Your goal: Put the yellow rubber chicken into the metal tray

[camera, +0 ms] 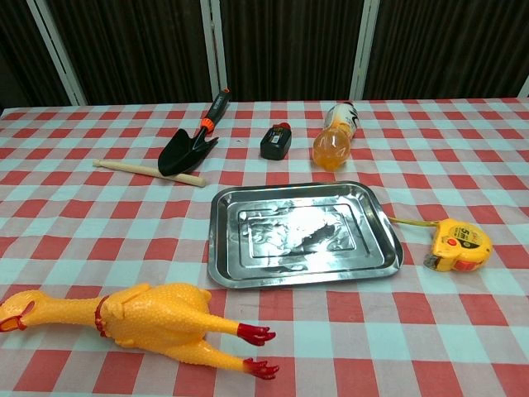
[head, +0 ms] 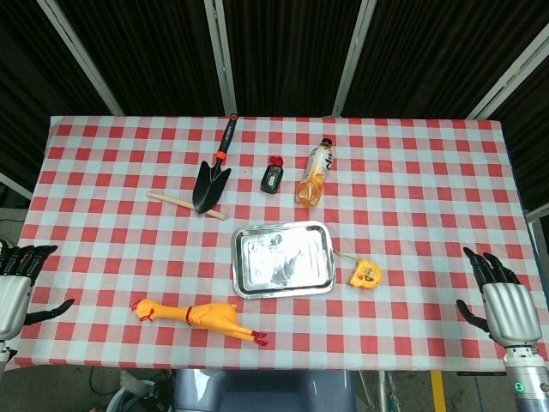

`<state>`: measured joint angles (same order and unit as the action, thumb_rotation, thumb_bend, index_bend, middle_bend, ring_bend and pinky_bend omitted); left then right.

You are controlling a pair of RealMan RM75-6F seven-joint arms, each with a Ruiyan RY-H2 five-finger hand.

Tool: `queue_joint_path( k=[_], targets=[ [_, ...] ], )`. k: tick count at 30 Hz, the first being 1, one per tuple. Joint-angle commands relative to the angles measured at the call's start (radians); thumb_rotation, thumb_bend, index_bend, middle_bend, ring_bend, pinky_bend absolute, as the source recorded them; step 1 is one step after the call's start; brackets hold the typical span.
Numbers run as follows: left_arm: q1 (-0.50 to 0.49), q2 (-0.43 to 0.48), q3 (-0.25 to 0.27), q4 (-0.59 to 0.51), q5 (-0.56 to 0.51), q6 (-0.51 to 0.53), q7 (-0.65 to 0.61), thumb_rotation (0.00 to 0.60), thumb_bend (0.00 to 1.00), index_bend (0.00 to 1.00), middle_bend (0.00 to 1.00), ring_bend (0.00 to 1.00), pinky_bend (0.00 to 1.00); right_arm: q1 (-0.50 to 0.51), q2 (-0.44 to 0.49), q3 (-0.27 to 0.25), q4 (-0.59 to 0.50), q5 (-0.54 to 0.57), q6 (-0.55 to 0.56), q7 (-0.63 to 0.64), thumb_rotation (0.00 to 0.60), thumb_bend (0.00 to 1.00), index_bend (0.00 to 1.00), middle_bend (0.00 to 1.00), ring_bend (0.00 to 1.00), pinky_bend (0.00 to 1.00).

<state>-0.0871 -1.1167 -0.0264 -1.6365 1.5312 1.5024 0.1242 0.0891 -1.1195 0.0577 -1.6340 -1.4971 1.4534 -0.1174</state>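
the metal tray (head: 282, 258) lay near the middle of the surface (head: 412, 172), which was covered in a red and white checked cloth. the tray held nothing; only glare and reflections showed on its floor in the chest view (camera: 299, 234).

the yellow rubber chicken (head: 199, 314) lay on its side on the cloth, outside the tray, off the tray's near left corner and toward the robot's edge of the surface. its head pointed to the left and its red feet to the right. in the chest view (camera: 145, 321) the feet lay just short of the tray's near rim, apart from it.

the left hand (head: 19, 281) was at the left edge of the surface, fingers extended and apart, holding nothing, well apart from the chicken. the right hand (head: 502, 296) was at the right edge, fingers likewise spread, holding nothing. neither hand showed in the chest view.

other items noted: a yellow tape measure (camera: 456, 246) just right of the tray with a short length of tape drawn out toward it; an orange drink bottle (camera: 334, 139) lying on its side beyond the tray; a small black bottle (camera: 276, 142) beside the drink bottle; a black garden trowel (camera: 192, 142) to the far left, its blade over a wooden stick (camera: 132, 170).
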Motion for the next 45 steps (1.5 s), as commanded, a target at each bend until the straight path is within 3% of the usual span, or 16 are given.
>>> queue_joint_path(
  k=[1,19,35,45],
  targets=[
    [-0.004,0.002,0.004,0.000,-0.002,-0.014,-0.006,0.600,0.00,0.16,0.19,0.12,0.13,0.001,0.001,0.001,-0.001,0.000,0.000,-0.001,0.600,0.31,0.05,0.20,0.13,0.27],
    [-0.016,0.002,0.018,0.000,0.021,-0.038,-0.042,0.600,0.00,0.20,0.22,0.13,0.13,-0.017,0.007,-0.010,-0.015,-0.025,0.035,0.004,0.600,0.31,0.03,0.19,0.12,0.27],
    [-0.132,-0.062,0.073,-0.006,0.173,-0.183,-0.008,0.600,0.00,0.24,0.27,0.20,0.20,-0.006,0.008,-0.015,-0.044,-0.057,0.031,-0.020,0.600,0.31,0.03,0.19,0.12,0.27],
    [-0.248,-0.166,0.083,-0.070,0.178,-0.387,0.095,0.600,0.00,0.20,0.26,0.20,0.20,-0.008,0.009,-0.020,-0.039,-0.079,0.045,-0.004,0.600,0.31,0.03,0.19,0.12,0.27]
  ],
)
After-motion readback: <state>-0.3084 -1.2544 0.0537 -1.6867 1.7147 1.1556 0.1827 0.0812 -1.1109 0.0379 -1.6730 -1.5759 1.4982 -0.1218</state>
